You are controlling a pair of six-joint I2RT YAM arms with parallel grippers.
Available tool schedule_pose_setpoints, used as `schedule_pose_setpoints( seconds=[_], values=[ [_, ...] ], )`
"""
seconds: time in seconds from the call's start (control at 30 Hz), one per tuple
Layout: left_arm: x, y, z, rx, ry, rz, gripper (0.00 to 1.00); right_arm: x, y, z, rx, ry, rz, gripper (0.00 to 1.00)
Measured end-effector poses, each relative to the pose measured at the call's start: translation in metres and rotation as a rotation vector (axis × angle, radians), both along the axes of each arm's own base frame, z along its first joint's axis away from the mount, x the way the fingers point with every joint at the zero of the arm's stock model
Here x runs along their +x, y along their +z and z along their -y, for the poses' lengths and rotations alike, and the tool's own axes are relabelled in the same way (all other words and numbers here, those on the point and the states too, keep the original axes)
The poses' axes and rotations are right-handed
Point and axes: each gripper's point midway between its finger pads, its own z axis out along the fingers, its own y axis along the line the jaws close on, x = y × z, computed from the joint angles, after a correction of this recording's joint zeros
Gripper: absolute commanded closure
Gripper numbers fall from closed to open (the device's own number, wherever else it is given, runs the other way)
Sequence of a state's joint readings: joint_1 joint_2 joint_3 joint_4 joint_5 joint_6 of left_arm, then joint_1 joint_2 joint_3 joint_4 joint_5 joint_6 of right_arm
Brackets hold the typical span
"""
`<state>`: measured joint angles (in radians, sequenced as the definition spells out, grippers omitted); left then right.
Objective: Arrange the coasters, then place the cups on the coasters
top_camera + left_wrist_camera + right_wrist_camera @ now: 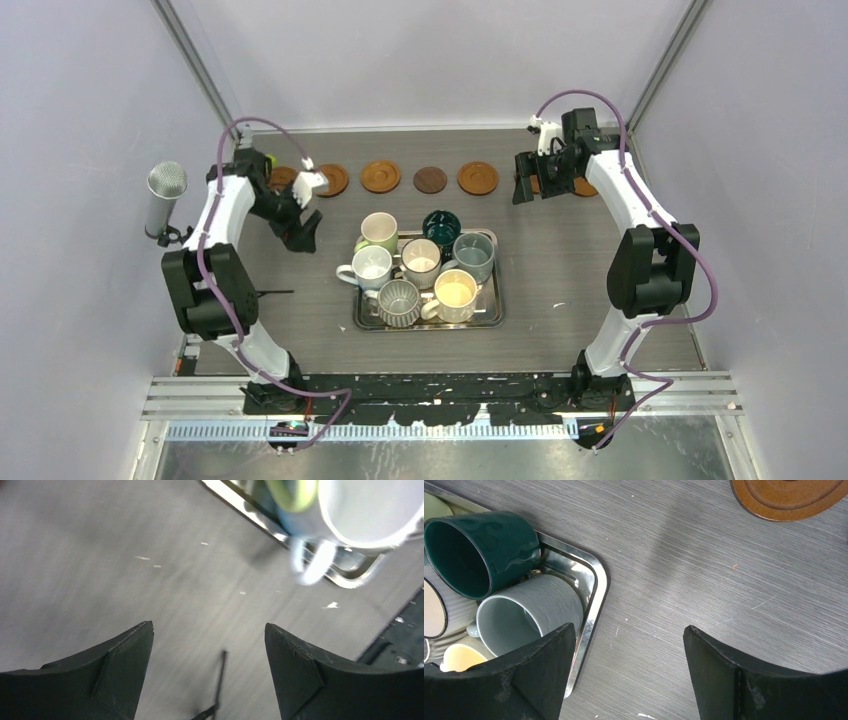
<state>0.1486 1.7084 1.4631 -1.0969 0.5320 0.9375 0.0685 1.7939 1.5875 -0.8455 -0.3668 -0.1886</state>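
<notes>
The coasters (pixel 380 176) lie in a row across the upper part of the top view, and the cups (pixel 421 262) cluster at the steel tray (pixel 428 326) in the centre. The left gripper (pixel 303 232) hangs spread and empty just left of the tray. The right gripper (pixel 540 185) gapes, holding nothing, at the row's right end and hides parts of two coasters. The right wrist view also shows the teal cup (pixel 479 550) at the tray's back edge. The left wrist view is blurred.

The dark grey table (pixel 560 260) carries a steel tray (pixel 490 316) near its middle. Along the far edge lies a row of round wooden coasters (pixel 380 176), among them one dark brown coaster (pixel 430 179). Near the left edge lies a thin black strip (pixel 272 293).
</notes>
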Motion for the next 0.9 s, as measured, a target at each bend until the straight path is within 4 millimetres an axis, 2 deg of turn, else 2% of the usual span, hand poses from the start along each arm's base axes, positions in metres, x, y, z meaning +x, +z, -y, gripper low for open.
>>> schedule_pose_setpoints(
  seconds=[0.1,0.23,0.53,0.77,0.9],
  values=[
    [-0.036,-0.021,0.017,-0.050,-0.085,-0.079,0.19,0.000,0.000,-0.001,0.007,-0.001,-0.003,0.17],
    [-0.056,-0.046,0.035,-0.086,-0.140,-0.132,0.21,-0.001,0.000,-0.003,0.017,-0.001,-0.006,0.17],
    [-0.071,-0.073,0.079,-0.108,-0.305,-0.116,0.31,0.000,-0.007,-0.004,0.022,0.000,-0.026,0.17],
    [-0.071,-0.079,0.091,-0.102,-0.373,-0.077,0.43,0.002,-0.009,-0.004,0.023,0.000,-0.030,0.17],
    [-0.076,-0.086,0.100,-0.099,-0.415,-0.071,0.54,0.002,-0.012,-0.005,0.024,0.001,-0.038,0.17]
  ],
)
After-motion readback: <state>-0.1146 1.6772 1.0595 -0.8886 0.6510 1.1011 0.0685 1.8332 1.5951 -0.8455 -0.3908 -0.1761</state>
